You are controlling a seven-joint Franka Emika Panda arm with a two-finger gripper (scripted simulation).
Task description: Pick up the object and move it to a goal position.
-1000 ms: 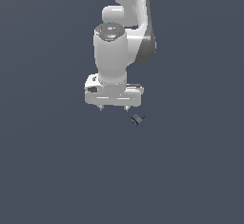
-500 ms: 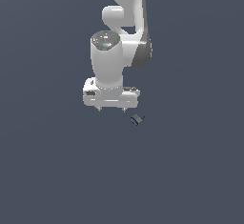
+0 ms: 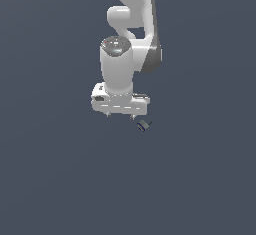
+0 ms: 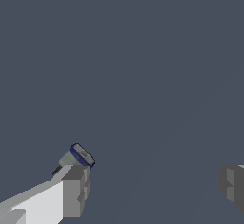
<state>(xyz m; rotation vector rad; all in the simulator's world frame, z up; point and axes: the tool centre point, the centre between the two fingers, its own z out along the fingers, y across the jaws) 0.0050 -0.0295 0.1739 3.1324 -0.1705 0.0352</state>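
Note:
The object [image 3: 144, 125] is a tiny short grey cylinder with a dark blue rim, lying on the dark floor just off the exterior view's right end of my gripper [image 3: 120, 115]. The wrist view shows the object [image 4: 77, 157] tipped on its side, its tan end face showing, right beside one fingertip [image 4: 76, 190]. The other fingertip [image 4: 232, 186] stands far off, so the jaws are wide open and empty. The object lies outside the gap between them.
The floor [image 3: 200, 179] is a plain dark grey-blue surface around the arm. The white arm [image 3: 131, 24] rises above the gripper toward the top of the exterior view.
The arm's wrist has shifted slightly toward the exterior view's right and lower. The object has not moved.

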